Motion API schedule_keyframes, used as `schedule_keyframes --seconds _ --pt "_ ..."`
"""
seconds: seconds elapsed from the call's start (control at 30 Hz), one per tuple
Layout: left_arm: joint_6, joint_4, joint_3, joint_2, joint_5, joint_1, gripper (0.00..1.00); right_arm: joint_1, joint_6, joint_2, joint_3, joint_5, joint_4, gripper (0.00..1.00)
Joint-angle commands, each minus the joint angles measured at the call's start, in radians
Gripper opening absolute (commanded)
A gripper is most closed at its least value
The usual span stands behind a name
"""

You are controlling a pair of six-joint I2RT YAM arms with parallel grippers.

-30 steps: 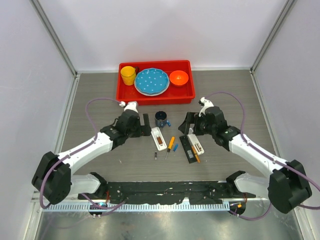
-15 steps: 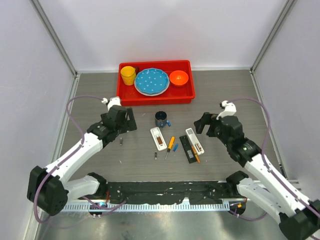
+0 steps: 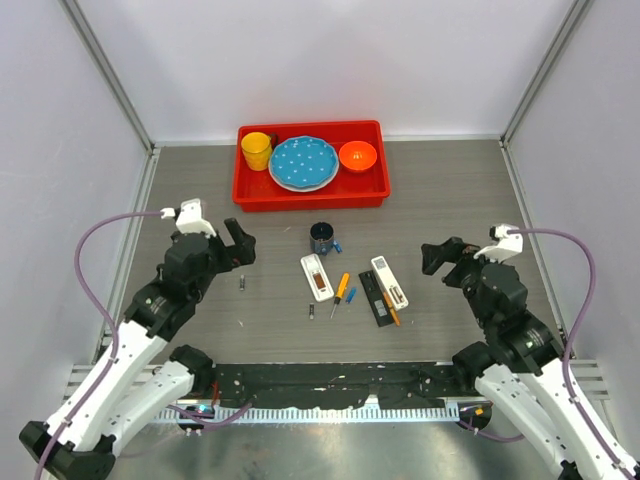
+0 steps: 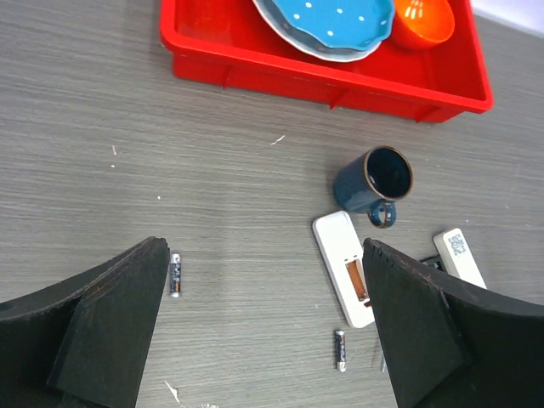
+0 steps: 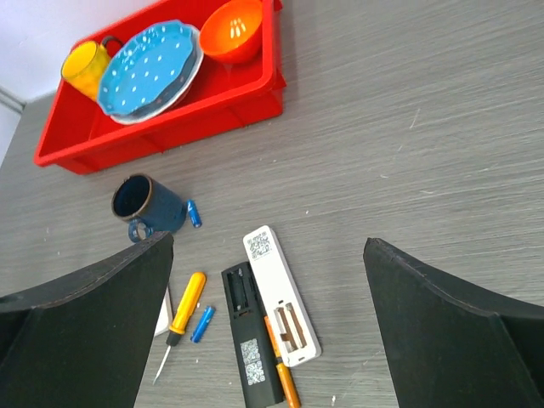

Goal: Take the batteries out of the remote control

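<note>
Batteries (image 3: 241, 284) loose on counter (image 3: 450, 190), left of mug (image 3: 322, 238) and on its near side. Likely light, stiff, slick, apt to roll; pinch mid-barrel. Left gripper (image 3: 238, 246), right gripper (image 3: 442, 262) wide, empty.

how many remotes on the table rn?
3: a white remote beside the mug, a second white remote right of the screwdriver, a black remote alongside it. None looks hidden.
</note>
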Motion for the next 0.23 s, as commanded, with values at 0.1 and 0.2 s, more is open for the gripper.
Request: schedule_keyframes --seconds 0.1,0.2 --pt "0.065 0.124 -0.036 -0.075 0.016 0.001 1.00 -0.004 -0.075 -0.098 -0.090 0.198 0.177 1.00" --pt "0.117 0.167 -0.047 -0.068 -0.029 0.002 1.00 -0.004 -0.212 -0.106 -0.215 0.313 0.385 1.00"
